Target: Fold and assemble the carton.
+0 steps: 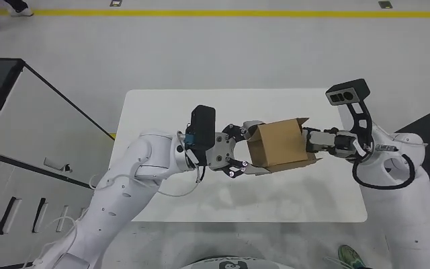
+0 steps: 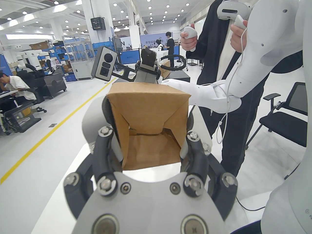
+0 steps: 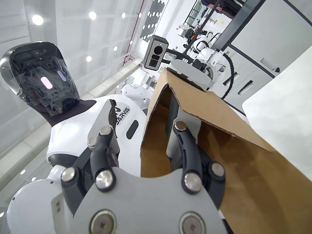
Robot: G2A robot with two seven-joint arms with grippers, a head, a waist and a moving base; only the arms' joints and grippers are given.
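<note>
A brown carton point(image 1: 282, 142) hangs above the middle of the white table point(image 1: 168, 111), held between both arms. My left gripper point(image 1: 250, 148) stands at its left end, with the fingers pressed on the two opposite sides. In the left wrist view the carton point(image 2: 148, 108) sits between the fingers point(image 2: 107, 135), its end flaps folded inward. My right gripper point(image 1: 310, 143) is at the carton's right, open end. In the right wrist view one finger point(image 3: 180, 132) is inside the carton point(image 3: 243, 171), the other outside, and a gap shows beside the wall between them.
A black-framed cabinet point(image 1: 40, 107) stands left of the table. A person point(image 2: 219, 62) with hand controllers stands close to the table's near right corner, and a black chair point(image 2: 287, 115) is behind them. Bare tabletop lies all around the carton.
</note>
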